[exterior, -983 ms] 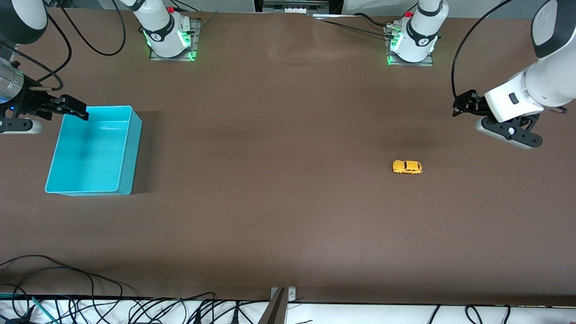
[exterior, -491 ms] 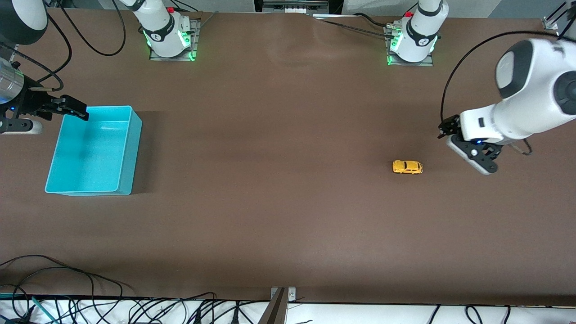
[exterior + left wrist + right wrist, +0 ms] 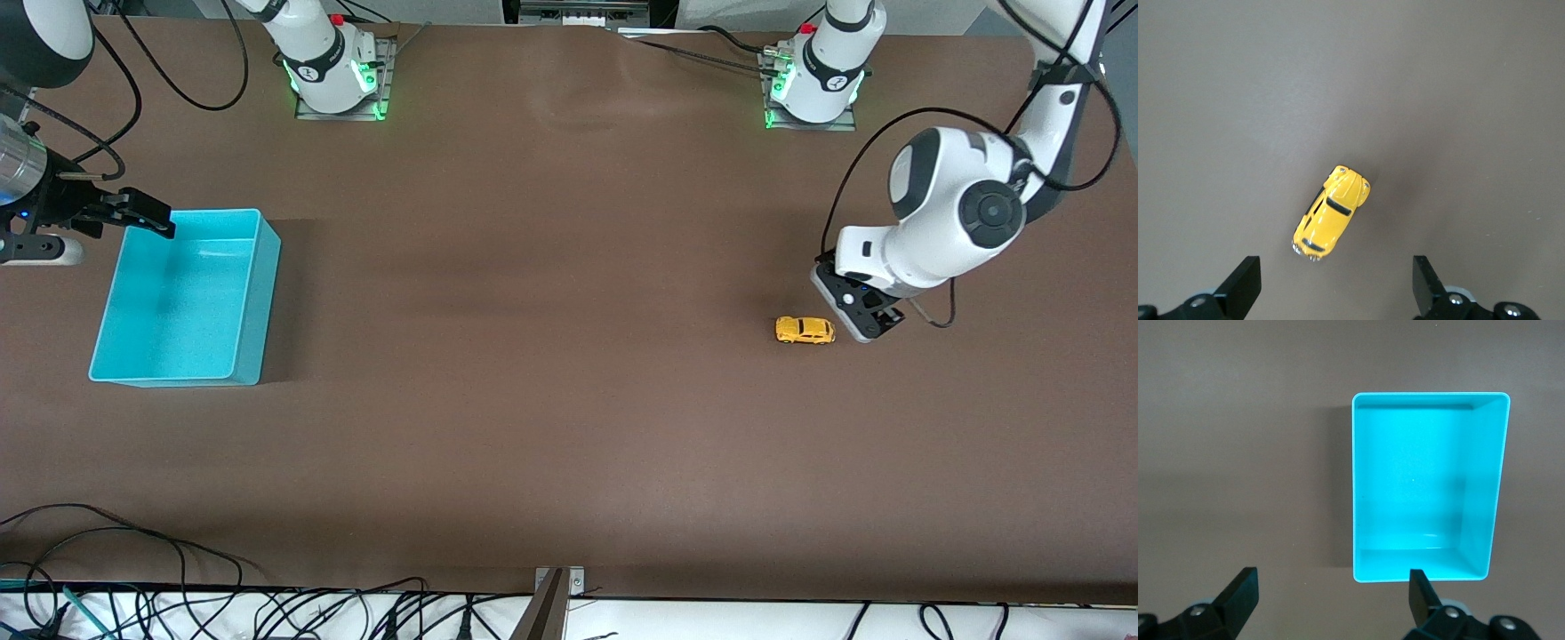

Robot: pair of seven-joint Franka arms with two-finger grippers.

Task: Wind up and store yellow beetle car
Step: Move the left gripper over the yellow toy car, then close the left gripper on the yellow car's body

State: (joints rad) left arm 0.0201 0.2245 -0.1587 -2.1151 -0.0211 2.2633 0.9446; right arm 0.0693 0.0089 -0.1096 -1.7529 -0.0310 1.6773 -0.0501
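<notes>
L gripper [image 3: 1335,293], wide open and empty, has been swung in above the yellow beetle car [image 3: 805,330] w/ grasp not yet begun; R gripper [image 3: 1328,600], open and empty, is kept waiting by the turquoise bin [image 3: 258,293].

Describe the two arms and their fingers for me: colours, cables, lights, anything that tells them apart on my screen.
Both arms are alike: glossy white shells with dark grey joint caps, black cables looping alongside, and green lights glowing at the bases. The left gripper has a black body under a white wrist block with small blue lights. The right gripper is black, on a silvery metal wrist cylinder. In the wrist views, the fingers are black and wedge-shaped.
</notes>
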